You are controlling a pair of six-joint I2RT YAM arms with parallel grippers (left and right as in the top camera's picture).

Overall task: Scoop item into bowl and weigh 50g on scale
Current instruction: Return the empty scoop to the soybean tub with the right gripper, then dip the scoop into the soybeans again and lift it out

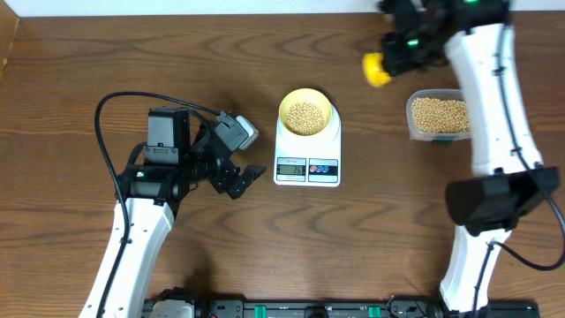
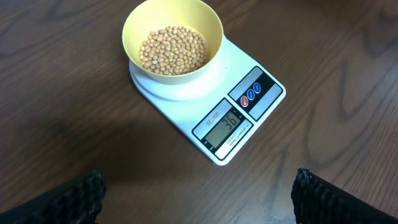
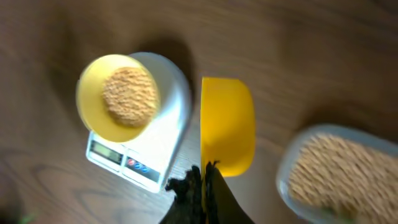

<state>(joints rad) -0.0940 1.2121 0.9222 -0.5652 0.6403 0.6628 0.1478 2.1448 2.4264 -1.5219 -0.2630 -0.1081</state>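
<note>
Left arm sits left of the scale (image 1: 331,152), left gripper (image 1: 246,177) wide, empty. Right arm is raised back-right, right gripper (image 3: 204,182) clamped on one scoop (image 3: 227,124). One bowl (image 1: 283,113) of beans (image 1: 306,116) is on the one scale; one tub (image 1: 410,115) is to the right.

Left pincer (image 1: 247,179) gapes wide at nine o'clock; right pincer (image 3: 204,180), at one o'clock, clamps a yellow plastic scoop (image 3: 227,124).

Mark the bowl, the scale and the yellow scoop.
bowl (image 2: 132,28), left wrist view, on its inner left wall.
scale (image 2: 180,111), left wrist view, on the bare white top in front of the bowl.
yellow scoop (image 3: 229,124), right wrist view, on the cup's body.
</note>
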